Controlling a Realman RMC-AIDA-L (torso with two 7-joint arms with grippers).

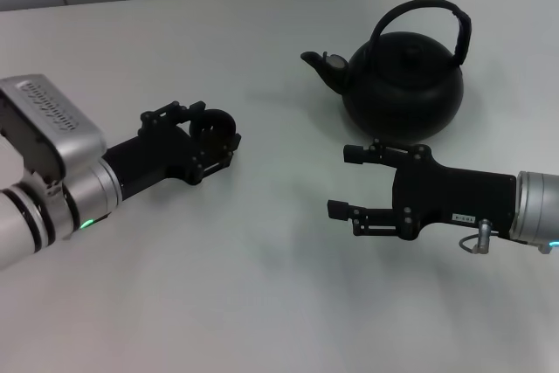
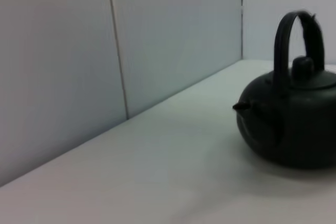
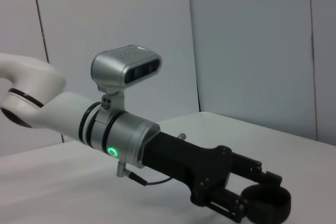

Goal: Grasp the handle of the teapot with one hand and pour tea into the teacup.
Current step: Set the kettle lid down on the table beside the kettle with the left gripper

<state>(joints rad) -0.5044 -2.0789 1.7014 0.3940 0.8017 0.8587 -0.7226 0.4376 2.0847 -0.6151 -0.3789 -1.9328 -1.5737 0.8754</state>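
Observation:
The matte-black teapot stands on the white table at the back right, its spout pointing toward my left. Its arched handle rises upright over the lid. The left wrist view also shows the teapot and the handle. My right gripper is open and empty, low over the table just in front of the teapot, apart from it. My left gripper is closed around the small dark teacup at the table's left-centre. The right wrist view shows that gripper with the cup between its fingers.
The white table runs to a pale panelled wall at the back. The left arm's silver wrist camera sits above its forearm. Bare table lies between the two grippers.

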